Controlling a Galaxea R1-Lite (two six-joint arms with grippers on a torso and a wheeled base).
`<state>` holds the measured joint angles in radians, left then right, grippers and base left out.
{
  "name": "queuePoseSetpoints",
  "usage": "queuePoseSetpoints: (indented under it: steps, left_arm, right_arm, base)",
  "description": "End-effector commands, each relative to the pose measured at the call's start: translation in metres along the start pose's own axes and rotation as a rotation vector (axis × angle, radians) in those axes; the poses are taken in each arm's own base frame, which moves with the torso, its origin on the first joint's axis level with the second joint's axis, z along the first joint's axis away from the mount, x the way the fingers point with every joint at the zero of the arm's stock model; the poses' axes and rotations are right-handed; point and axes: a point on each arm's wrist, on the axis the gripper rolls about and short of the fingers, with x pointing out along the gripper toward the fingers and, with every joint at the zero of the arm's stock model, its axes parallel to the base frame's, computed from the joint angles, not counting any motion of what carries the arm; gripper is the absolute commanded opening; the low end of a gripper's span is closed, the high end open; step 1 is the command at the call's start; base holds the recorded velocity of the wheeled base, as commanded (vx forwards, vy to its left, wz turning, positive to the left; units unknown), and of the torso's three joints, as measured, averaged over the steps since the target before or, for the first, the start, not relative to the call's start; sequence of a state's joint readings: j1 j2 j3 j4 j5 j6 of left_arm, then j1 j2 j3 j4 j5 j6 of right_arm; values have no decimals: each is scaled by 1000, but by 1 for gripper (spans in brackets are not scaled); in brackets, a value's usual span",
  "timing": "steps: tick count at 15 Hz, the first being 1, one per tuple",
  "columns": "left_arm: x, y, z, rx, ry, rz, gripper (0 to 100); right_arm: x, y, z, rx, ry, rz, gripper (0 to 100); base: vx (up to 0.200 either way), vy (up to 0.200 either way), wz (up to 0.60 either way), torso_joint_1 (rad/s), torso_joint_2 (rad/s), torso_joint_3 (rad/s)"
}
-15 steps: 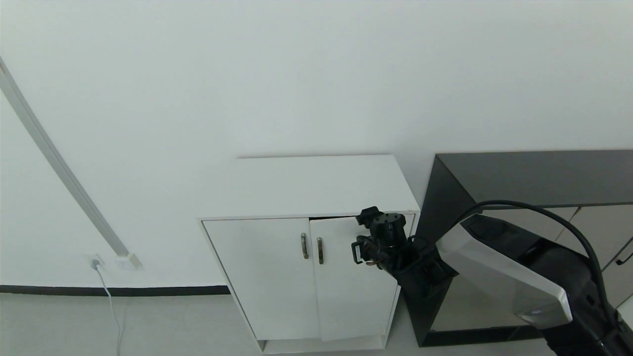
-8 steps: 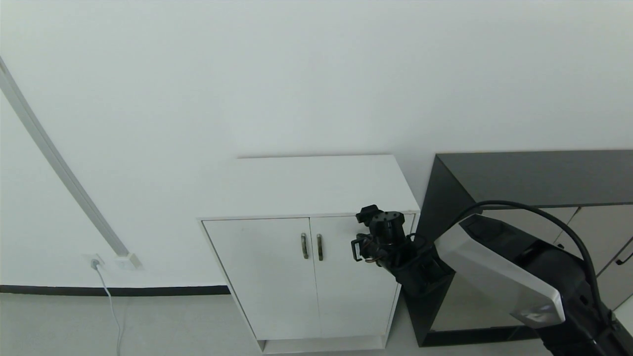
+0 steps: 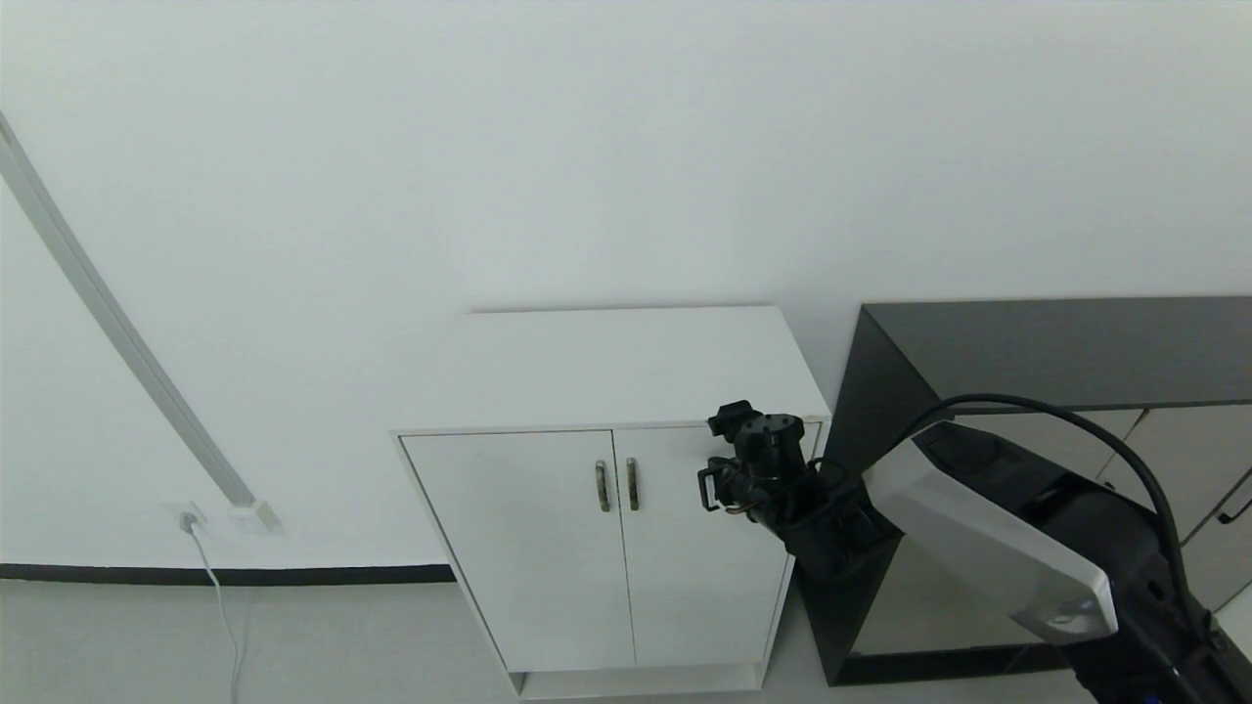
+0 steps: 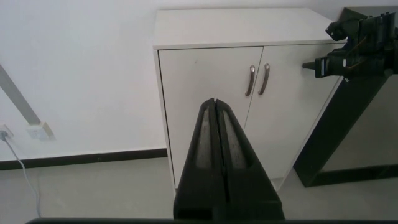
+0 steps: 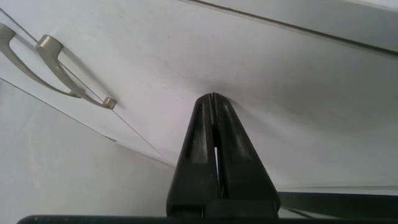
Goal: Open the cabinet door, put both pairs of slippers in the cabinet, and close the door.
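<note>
The white two-door wooden cabinet (image 3: 626,367) is standing against the wall with both doors lying flush. The right gripper (image 5: 213,98), its black fingers pressed together on nothing, is resting its tips against the upper part of the right-hand door (image 3: 704,587), nearer that door's outer edge than the two curved metal handles (image 3: 632,485). The left gripper (image 4: 215,102), fingers likewise pressed together and empty, is hanging well apart from the cabinet, pointing at its front.
</note>
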<state>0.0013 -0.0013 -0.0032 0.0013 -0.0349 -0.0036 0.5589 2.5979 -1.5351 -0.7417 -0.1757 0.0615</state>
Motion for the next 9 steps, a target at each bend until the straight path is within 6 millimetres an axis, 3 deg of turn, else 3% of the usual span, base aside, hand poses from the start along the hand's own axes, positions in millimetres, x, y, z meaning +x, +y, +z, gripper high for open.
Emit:
queuePoseSetpoints:
  steps: [1, 3, 8, 9]
  left_arm:
    - [0, 0, 0, -1, 0, 0, 0]
    - [0, 0, 0, -3, 2, 0, 0]
    - [0, 0, 0, -4, 2, 0, 0]
    - [0, 0, 0, -6, 2, 0, 0]
  right_arm:
    - [-4, -1, 2, 3, 1, -3, 0]
    - [-16, -2, 8, 5, -4, -1, 0]
    - [-71, -17, 22, 17, -39, -17, 0]
    - [-85, -33, 22, 25, -36, -49, 0]
  base:
    - [0, 0, 0, 0, 0, 0]
    - [0, 0, 0, 0, 0, 0]
    - [0, 0, 0, 0, 0, 0]
    - [0, 0, 0, 0, 0, 0]
